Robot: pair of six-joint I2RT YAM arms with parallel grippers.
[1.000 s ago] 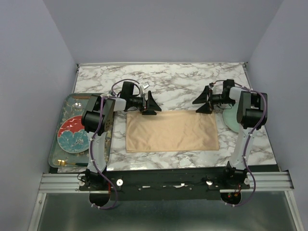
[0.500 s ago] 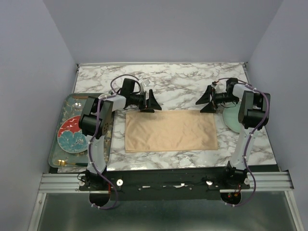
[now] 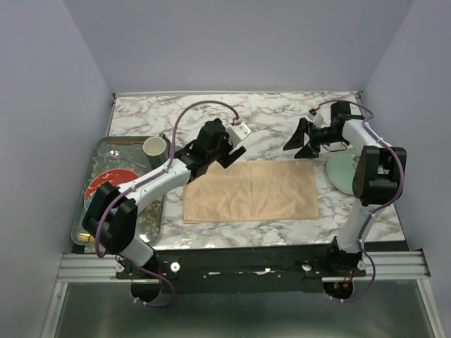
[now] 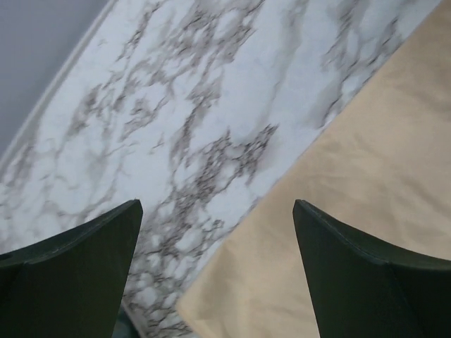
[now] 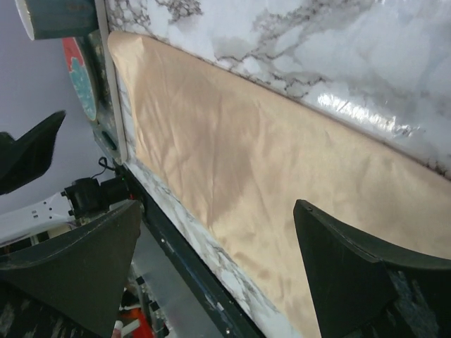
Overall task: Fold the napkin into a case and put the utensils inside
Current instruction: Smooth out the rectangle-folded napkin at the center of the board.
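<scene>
— Where to look for the napkin (image 3: 250,191)?

— Flat on the marble table (image 3: 268,116), spread as one wide, smooth peach rectangle, not yet made into a case. Below and slightly nearward of both pairs of jaws, spanning the stretch between them.

— State of the left gripper (image 3: 227,153)?

— Jaws wide apart, nothing held. Placed over the cloth's far left corner. Through its own camera, only marble and the cloth's edge in the gap, with the cloth toward the right-hand finger (image 4: 373,282). Not touching the cloth but hovering above it.

— And the right gripper (image 3: 301,144)?

— Also spread open, also empty. Just beyond the cloth's far right corner, above bare marble. Through its own camera, a long run of cloth between the two fingers, reaching away toward the left side of the table.

— Anything else close to the jaws?

— A pale green plate (image 3: 342,172), just outward and nearward of the right jaws, beside the cloth's right edge and apart from the fingers. Well to the left of the left jaws, a grey patterned tray (image 3: 113,151) with a cream cup (image 3: 155,146) and a red flowered plate (image 3: 99,191) on it.
</scene>
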